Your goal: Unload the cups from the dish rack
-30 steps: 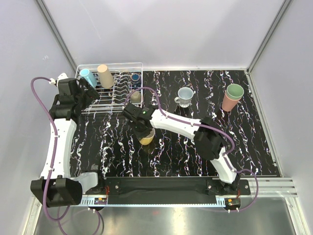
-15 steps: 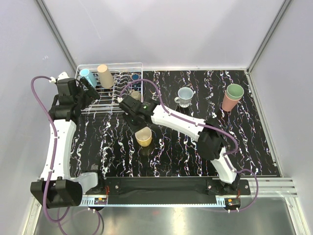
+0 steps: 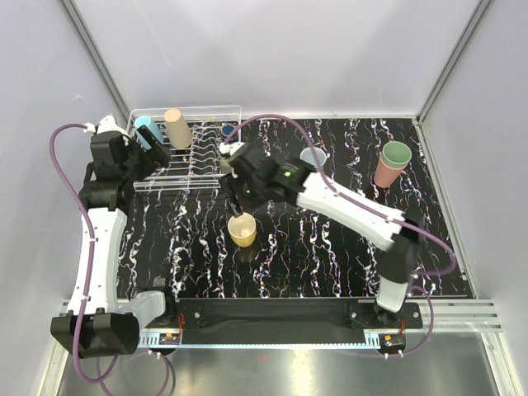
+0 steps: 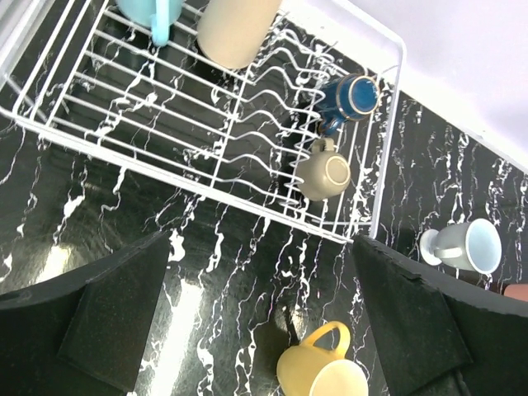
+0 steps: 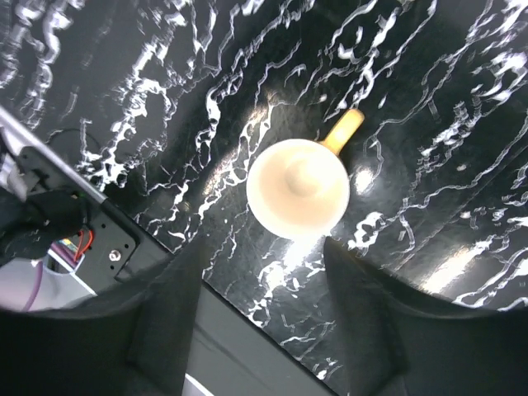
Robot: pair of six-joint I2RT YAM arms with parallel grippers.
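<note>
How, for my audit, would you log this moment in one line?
right gripper: open, clear of yellow mug; mug: upright on table; left gripper: open; rack: four cups inside

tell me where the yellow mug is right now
In the top view the yellow mug stands upright on the black table, left of centre, a little in front of the dish rack's right end.
</note>
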